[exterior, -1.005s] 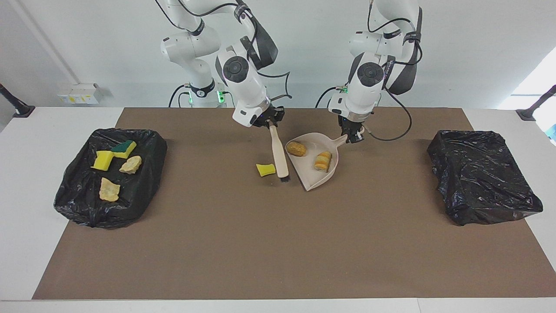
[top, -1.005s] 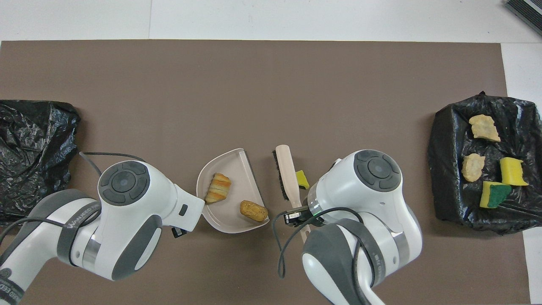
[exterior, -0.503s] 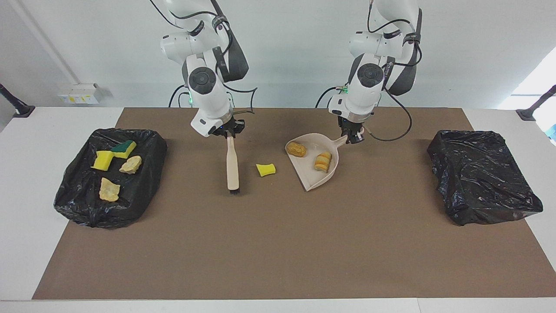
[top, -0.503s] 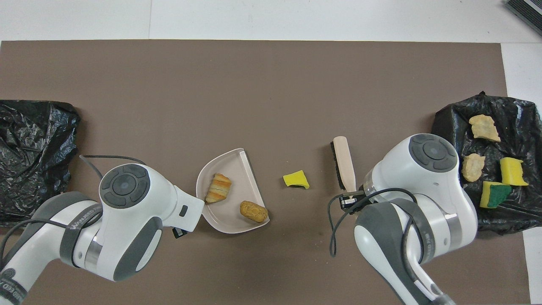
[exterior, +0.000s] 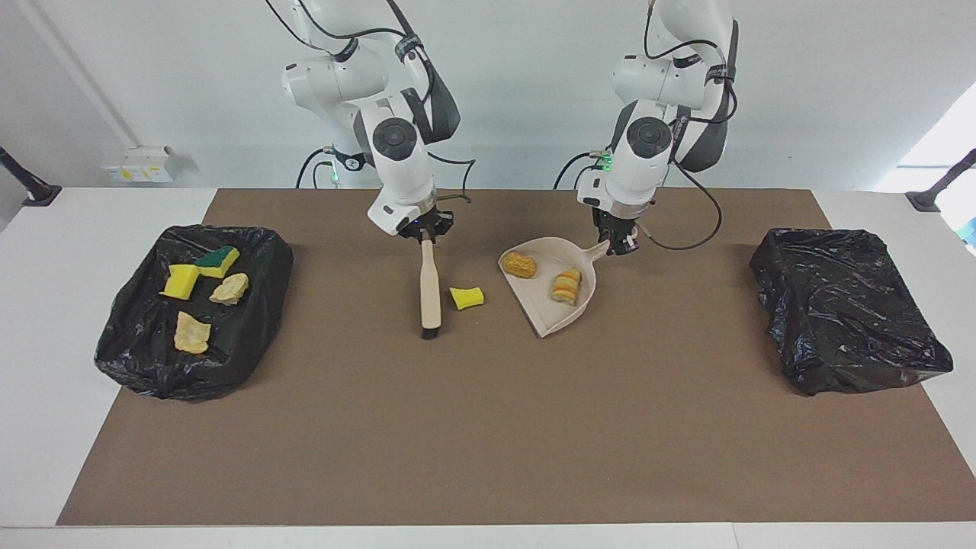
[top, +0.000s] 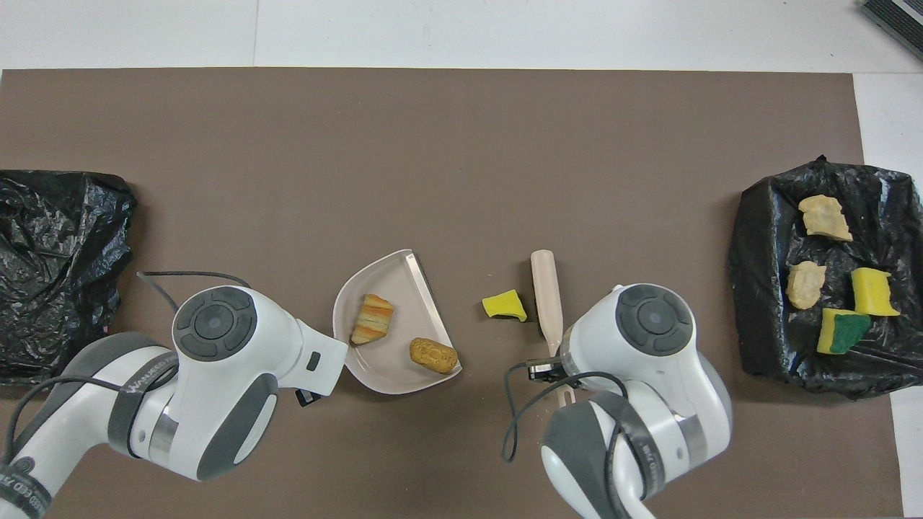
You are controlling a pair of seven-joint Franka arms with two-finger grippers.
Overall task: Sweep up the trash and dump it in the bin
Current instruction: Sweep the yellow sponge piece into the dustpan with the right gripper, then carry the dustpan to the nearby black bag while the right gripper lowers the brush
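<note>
- Done so far, by the look of it: two bread lumps (exterior: 520,264) lying in the beige dustpan (exterior: 545,314), and four more bits of trash lying in the black bin bag (exterior: 137,335) at 9 o'clock in the facing view.
- In that bag: a plain yellow sponge bit (exterior: 181,280), a green-backed sponge bit (exterior: 217,261) and two pale tan lumps (exterior: 229,288).
- Left to sweep: only one yellow sponge piece (exterior: 467,297), small and a bit curled, flat on the brown mat (exterior: 488,427), at 9 o'clock from the dustpan in the facing view and a little apart from it.
- Left after that: tipping the dustpan out into a bin.
- Right gripper (exterior: 425,229): clenched on the handle of the brush (exterior: 431,293), with the dark bristle end down at the mat.
- Brush: just beside the sponge piece, at its 9 o'clock in the facing view; cannot tell if touching.
- Left gripper (exterior: 619,242): clamped on the dustpan's handle, the open mouth turned toward the sponge piece.
- At 3 o'clock in the facing view: a second black bag (exterior: 850,320), with no trash showing on it.
</note>
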